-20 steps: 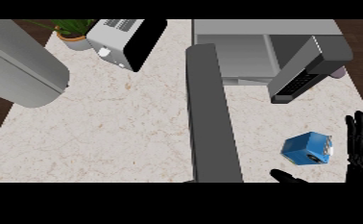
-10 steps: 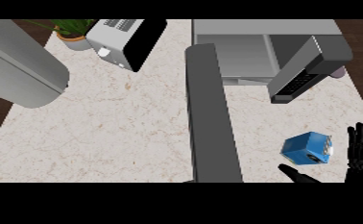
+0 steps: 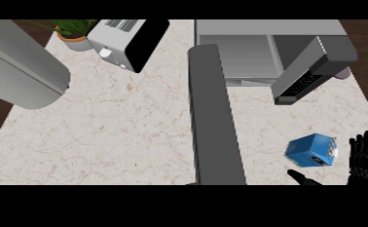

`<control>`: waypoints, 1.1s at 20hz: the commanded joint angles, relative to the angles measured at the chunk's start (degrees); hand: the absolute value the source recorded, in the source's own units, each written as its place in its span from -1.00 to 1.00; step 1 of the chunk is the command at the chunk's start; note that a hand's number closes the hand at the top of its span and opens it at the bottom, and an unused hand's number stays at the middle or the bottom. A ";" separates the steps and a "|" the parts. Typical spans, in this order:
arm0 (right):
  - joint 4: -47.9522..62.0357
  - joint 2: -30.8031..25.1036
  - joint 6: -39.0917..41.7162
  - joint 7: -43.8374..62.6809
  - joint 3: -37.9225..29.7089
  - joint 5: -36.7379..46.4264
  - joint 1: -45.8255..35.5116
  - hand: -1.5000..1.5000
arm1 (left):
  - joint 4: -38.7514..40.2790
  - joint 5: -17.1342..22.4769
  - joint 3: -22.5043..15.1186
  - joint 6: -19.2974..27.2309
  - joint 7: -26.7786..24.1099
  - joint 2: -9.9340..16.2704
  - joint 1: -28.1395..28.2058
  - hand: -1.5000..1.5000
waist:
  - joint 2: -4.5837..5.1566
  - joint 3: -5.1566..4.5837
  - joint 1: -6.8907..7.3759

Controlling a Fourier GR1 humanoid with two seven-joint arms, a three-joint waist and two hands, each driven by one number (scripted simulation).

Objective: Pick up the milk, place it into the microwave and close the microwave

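Bench [image 3: 108,133]: pale speckled stone top, fills most of the head view.

Toaster [image 3: 128,43]: silver body with one black side face, slots on top, stands near the bench's far edge toward the far left corner. A small round knob shows on its near silver face.

Potted plant [image 3: 72,33]: green leaves in a light pot with an orange rim, at the far left corner of the bench, just beside the toaster's left side.

Dark brown floor strip visible past the bench's left edge and at the far right corner.

Small greyish-purple object [image 3: 343,72] at the bench's right edge, mostly hidden; cannot identify.
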 commanded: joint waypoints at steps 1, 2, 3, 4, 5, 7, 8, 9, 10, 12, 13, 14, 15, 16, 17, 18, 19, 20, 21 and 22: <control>9.15 -1.94 4.37 -7.69 -4.20 -4.16 -1.37 -1.00 | 0.05 1.25 2.67 1.11 2.69 1.84 -3.42 -1.00 | 0.03 0.02 -0.11; 7.05 -2.25 3.40 -3.88 -3.67 -2.85 -1.92 -1.00 | -3.68 2.73 3.09 -2.05 2.08 -0.68 3.09 -1.00 | -0.03 0.00 0.21; 11.95 0.19 2.19 -8.24 -2.10 -1.31 -3.32 -1.00 | -1.16 0.06 0.53 -2.27 0.44 -2.64 1.77 -1.00 | 0.01 0.00 0.16; 15.44 -0.20 3.17 -11.99 -3.89 -2.58 -2.87 -1.00 | 2.74 4.04 5.60 -4.22 -2.04 0.49 0.75 -1.00 | 0.00 0.00 0.20; 14.77 -1.63 4.10 -9.75 -3.90 -2.57 -4.14 -1.00 | -2.11 -0.47 1.60 -2.20 -0.03 -2.66 2.22 -1.00 | 0.00 0.00 0.15; 18.14 -1.82 4.34 -12.63 -4.38 -2.30 -5.60 -1.00 | -2.14 0.69 1.74 -2.34 2.32 -2.15 -0.53 -1.00 | 0.02 0.00 0.06; 17.95 -2.48 3.84 -12.39 -5.05 -2.13 -6.09 -1.00 | -3.60 2.04 1.89 -3.54 0.37 -2.71 4.12 -1.00 | -0.02 -0.01 0.24; 19.20 -0.02 2.79 -14.80 -3.59 -0.97 -4.42 -1.00 | -1.81 0.38 1.55 -1.23 3.67 -2.11 -2.06 -1.00 | 0.03 0.00 -0.06; 21.23 -3.20 3.55 -12.01 -5.54 -2.06 -9.09 -1.00 | -1.10 3.94 5.20 -3.57 2.14 -1.18 -0.20 -1.00 | 0.02 -0.01 0.18; 26.66 -1.21 3.82 -19.43 -6.58 -2.76 -6.52 -1.00 | -3.61 -0.44 -0.32 -0.95 1.09 -2.71 2.31 -1.00 | 0.01 0.01 0.15; 29.57 -1.39 3.34 -20.80 -6.52 -2.08 -8.68 -1.00 | -6.28 4.17 3.82 -2.66 4.98 -2.51 2.43 -1.00 | 0.00 0.02 0.27; 29.55 -3.48 3.32 -17.62 -7.06 -2.24 -11.60 -1.00 | -3.95 0.98 2.80 -2.03 4.45 -2.73 -0.89 -1.00 | 0.03 0.00 0.13; 34.03 -4.31 1.13 -18.36 -8.50 -1.60 -15.49 -1.00 | -1.12 2.92 4.80 -3.94 1.88 -2.13 -0.10 -1.00 | 0.05 0.01 0.35; 34.63 -5.11 1.94 -18.98 -8.11 -1.17 -15.47 -1.00 | 2.66 0.83 5.63 -7.21 -2.38 -2.69 0.94 -1.00 | 0.04 -0.01 0.36; 38.99 -4.57 2.49 -25.11 -9.11 -1.50 -14.26 -1.00 | -5.22 1.72 1.62 -1.82 4.75 -2.75 1.39 -1.00 | 0.05 0.03 0.27; 39.33 -5.75 2.78 -23.08 -9.50 -2.19 -15.84 -1.00 | -1.60 0.41 1.62 -3.38 -0.42 -2.76 1.17 -1.00 | 0.03 0.00 0.24; 45.09 -8.81 6.35 -25.68 -11.61 -3.85 -18.38 -1.00 | 1.64 -0.28 2.62 -4.64 -0.13 -2.77 -1.12 -1.00 | 0.09 0.03 0.24; 42.59 -6.91 4.67 -24.56 -9.90 -3.13 -17.22 -1.00 | -0.11 4.13 6.10 -5.22 2.27 -2.05 -0.24 -1.00 | 0.02 0.00 0.20; 42.74 -6.91 4.67 -25.05 -9.95 -3.17 -16.12 -1.00 | -1.67 3.40 5.12 -4.26 4.54 -1.76 -1.67 -1.00 | 0.03 0.00 0.10; 47.11 -7.11 4.86 -29.04 -10.31 -2.64 -17.37 -1.00 | -1.96 1.04 2.40 -4.02 0.02 -2.76 3.42 -1.00 | 0.02 0.01 0.33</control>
